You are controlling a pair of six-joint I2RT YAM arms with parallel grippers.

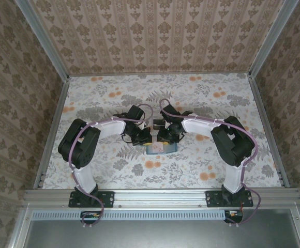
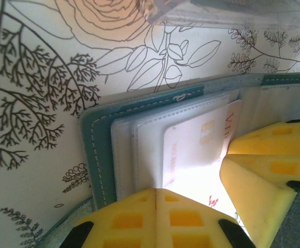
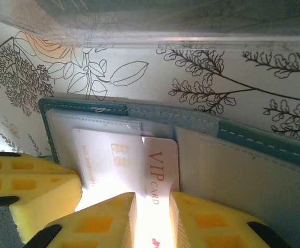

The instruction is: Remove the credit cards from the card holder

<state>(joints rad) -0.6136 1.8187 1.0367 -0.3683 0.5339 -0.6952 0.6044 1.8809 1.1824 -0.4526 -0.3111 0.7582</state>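
Note:
The teal card holder [image 1: 160, 149] lies open on the floral table between both arms. Its teal rim [image 2: 95, 134] frames clear sleeves, and a white credit card [image 2: 196, 144] printed "VIP CARD" [image 3: 160, 160] sticks partly out of a sleeve. My left gripper [image 2: 155, 190] is shut, its yellow tips meeting on the sleeve's edge. My right gripper [image 3: 152, 199] stands over the card's free end with jaws slightly apart, the card lying flat in the gap beneath them. From above, the left gripper [image 1: 147, 138] and right gripper [image 1: 164, 139] crowd over the holder. Other cards are hidden.
A clear plastic box [image 3: 165, 20] sits just beyond the holder, also at the top of the left wrist view [image 2: 233, 15]. The holder's pale right flap [image 3: 253, 170] lies flat. Patterned walls and metal rails [image 1: 51, 129] enclose the table.

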